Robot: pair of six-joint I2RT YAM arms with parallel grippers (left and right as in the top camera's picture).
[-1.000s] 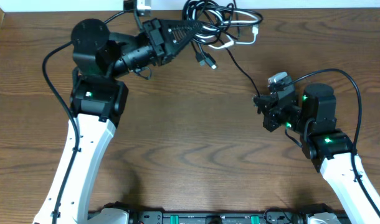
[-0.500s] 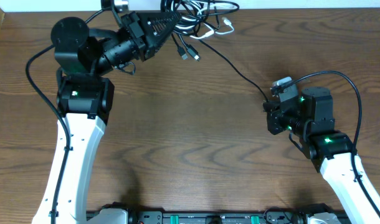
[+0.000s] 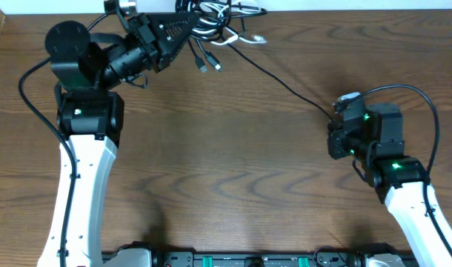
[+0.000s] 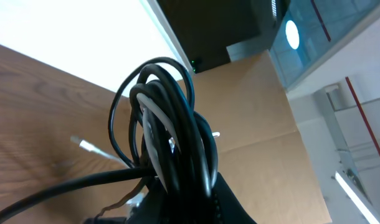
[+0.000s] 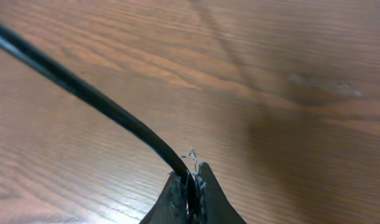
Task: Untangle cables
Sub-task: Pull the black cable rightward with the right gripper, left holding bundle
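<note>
A tangle of thin cables point(image 3: 215, 16), mostly black with one white, hangs at the table's far edge, gripped by my left gripper point(image 3: 183, 24). In the left wrist view the bundle point(image 4: 171, 130) loops up out of the shut jaws point(image 4: 190, 202). One black cable point(image 3: 285, 85) runs taut from the tangle down to my right gripper point(image 3: 336, 124), which is shut on it. The right wrist view shows this cable point(image 5: 96, 102) pinched between the jaws point(image 5: 191, 186). Loose plug ends point(image 3: 207, 65) dangle under the tangle.
The wooden table point(image 3: 226, 170) spreads between both arms. A white wall strip runs along the far edge. Thick black arm cables point(image 3: 426, 104) loop beside each arm. A dark rail lies along the front edge.
My left gripper has carried the tangle left and farther back. My right gripper has moved right and slightly forward, and the black cable between them has pulled straight.
</note>
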